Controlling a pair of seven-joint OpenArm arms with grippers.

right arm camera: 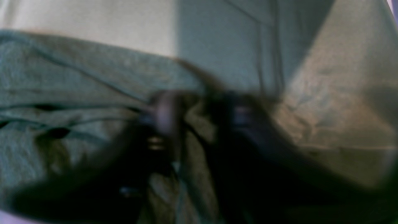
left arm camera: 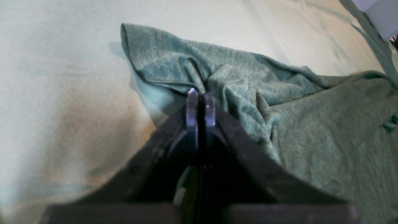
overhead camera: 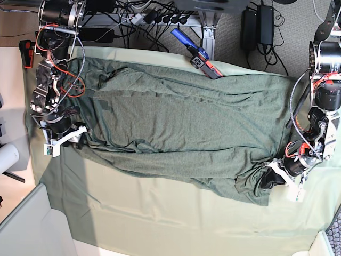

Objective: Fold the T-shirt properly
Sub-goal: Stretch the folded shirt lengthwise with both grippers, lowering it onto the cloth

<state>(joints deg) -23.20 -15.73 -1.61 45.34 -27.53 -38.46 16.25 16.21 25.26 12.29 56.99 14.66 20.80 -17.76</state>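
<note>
The dark olive T-shirt [overhead camera: 181, 122] lies spread and wrinkled across the pale green table cloth [overhead camera: 160, 213]. At the shirt's lower right corner, my left gripper [overhead camera: 270, 178] has its fingers pressed together on a bunched fold of the T-shirt [left arm camera: 326, 130]. The left gripper [left arm camera: 200, 93] shows as two close metal tips where the crumpled edge meets the cloth [left arm camera: 62, 77]. At the shirt's left edge my right gripper [overhead camera: 82, 140] is half open around fabric, closing. The right wrist view is blurred. There the right gripper [right arm camera: 199, 118] has a raised ridge of the T-shirt [right arm camera: 62, 93] between its dark fingers.
A blue and red tool [overhead camera: 194, 50] lies at the table's far edge on the shirt's border. Cables and power strips sit beyond it. A white box [left arm camera: 382, 12] stands at one corner. The cloth hangs over the table edge [right arm camera: 233, 46].
</note>
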